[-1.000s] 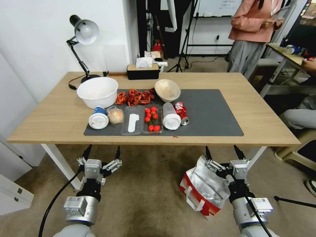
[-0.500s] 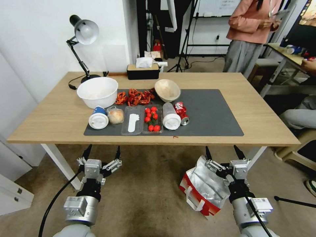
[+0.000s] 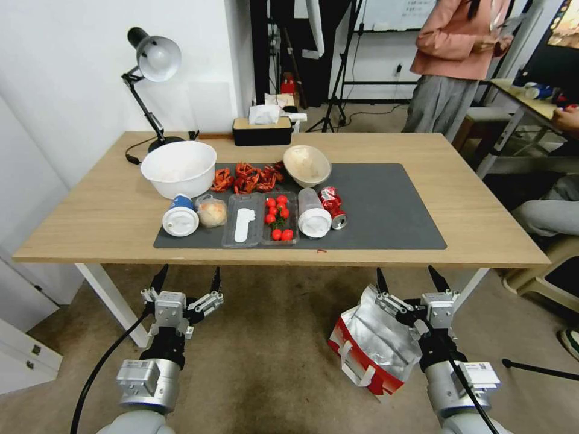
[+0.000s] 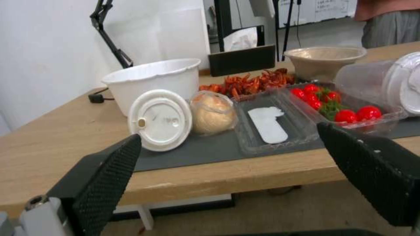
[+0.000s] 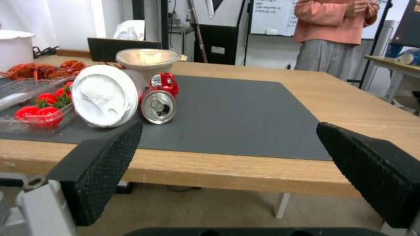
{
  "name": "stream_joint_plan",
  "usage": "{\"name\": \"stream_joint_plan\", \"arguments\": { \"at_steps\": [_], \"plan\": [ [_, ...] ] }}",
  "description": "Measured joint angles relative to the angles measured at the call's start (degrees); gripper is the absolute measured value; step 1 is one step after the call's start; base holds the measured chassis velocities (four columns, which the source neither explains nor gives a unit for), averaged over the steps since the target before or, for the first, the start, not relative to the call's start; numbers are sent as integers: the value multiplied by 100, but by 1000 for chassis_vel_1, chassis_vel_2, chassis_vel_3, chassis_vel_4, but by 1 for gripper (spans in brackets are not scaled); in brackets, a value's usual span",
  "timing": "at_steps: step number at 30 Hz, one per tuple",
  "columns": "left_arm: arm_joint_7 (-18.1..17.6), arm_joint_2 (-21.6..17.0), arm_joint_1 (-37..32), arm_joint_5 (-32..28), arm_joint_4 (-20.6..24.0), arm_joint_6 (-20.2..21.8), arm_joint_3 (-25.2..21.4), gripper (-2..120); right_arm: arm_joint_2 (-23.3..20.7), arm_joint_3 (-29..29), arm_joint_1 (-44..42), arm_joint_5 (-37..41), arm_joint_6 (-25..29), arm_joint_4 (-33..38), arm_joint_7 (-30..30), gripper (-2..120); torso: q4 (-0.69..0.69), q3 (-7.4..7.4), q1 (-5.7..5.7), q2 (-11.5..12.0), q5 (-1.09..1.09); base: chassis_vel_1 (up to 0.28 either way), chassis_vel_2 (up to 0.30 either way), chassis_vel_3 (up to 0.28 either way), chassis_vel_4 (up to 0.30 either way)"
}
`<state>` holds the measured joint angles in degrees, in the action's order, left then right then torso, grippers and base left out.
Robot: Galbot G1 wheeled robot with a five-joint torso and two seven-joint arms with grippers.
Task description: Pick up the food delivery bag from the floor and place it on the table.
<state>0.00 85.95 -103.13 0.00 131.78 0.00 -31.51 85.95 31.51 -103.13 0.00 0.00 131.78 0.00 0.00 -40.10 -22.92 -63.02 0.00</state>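
The food delivery bag point(image 3: 371, 346) lies tipped on the floor point(image 3: 271, 349), silver foil lining up, red band and white strap handles toward me. My right gripper point(image 3: 409, 278) hovers open just above the bag's far right side, fingers pointing at the table edge. My left gripper point(image 3: 187, 278) hangs open over bare floor to the left, nothing between its fingers. The table point(image 3: 108, 220) stands ahead with its dark grey mat point(image 3: 386, 208); the right wrist view looks across that mat point(image 5: 236, 114) between my open fingers point(image 5: 100, 164).
On the mat's left half sit a white bowl point(image 3: 178, 167), crayfish point(image 3: 247, 176), a beige bowl point(image 3: 306, 164), cups, clear trays with tomatoes point(image 3: 277, 218) and a red can point(image 3: 333, 207). The mat's right half is bare. A white table leg point(image 3: 114, 301) stands by my left arm.
Neither arm nor the bag has moved. Only the person standing in the background has shifted slightly.
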Motion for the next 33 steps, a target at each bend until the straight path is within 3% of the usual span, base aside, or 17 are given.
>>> {"name": "stream_joint_plan", "arguments": {
  "at_steps": [6,7,9,11,13,14,16,20,30,33],
  "plan": [
    [-51,-32,13,-51,0,20,25,100,-20,32,-63,95,-57,29,-27,100,0,0,0,0,0,0,0,0,0],
    [-161,-95,47,-169,0,89,75,100,-56,95,-176,250,-173,115,-107,100,4,0,0,0,4,0,0,0,0],
    [-506,-303,153,-543,14,321,250,100,-179,346,-569,766,-578,400,-373,100,-3,0,0,0,-5,0,0,0,0],
    [-704,-422,213,-761,27,457,354,100,-212,454,-686,966,-644,450,-517,100,-4,1,1,0,-4,0,0,0,0],
    [-1099,-655,331,-1187,59,722,548,100,-243,548,-695,1109,-614,439,-617,100,1,0,2,0,2,0,0,0,0],
    [-1099,-655,331,-1187,59,722,548,100,-243,548,-695,1109,-614,439,-617,100,1,0,2,0,2,0,0,0,0],
    [-1512,-901,454,-1638,85,1000,754,100,-265,606,-664,1154,-520,388,-645,100,1,0,0,0,0,0,0,0,0],
    [-1982,-1183,598,-2148,116,1317,991,100,-271,653,-644,1188,-450,355,-648,100,-2,0,1,0,0,0,0,0,0],
    [-2055,-1225,615,-2227,125,1353,1026,100,-188,665,-660,1122,-364,355,-642,100,0,0,1,0,0,0,0,0,0],
    [-1987,-1256,563,-2201,2,858,1014,100,-150,656,-684,1071,-326,356,-641,100,0,0,1,0,-1,0,0,0,0]
  ]
}}
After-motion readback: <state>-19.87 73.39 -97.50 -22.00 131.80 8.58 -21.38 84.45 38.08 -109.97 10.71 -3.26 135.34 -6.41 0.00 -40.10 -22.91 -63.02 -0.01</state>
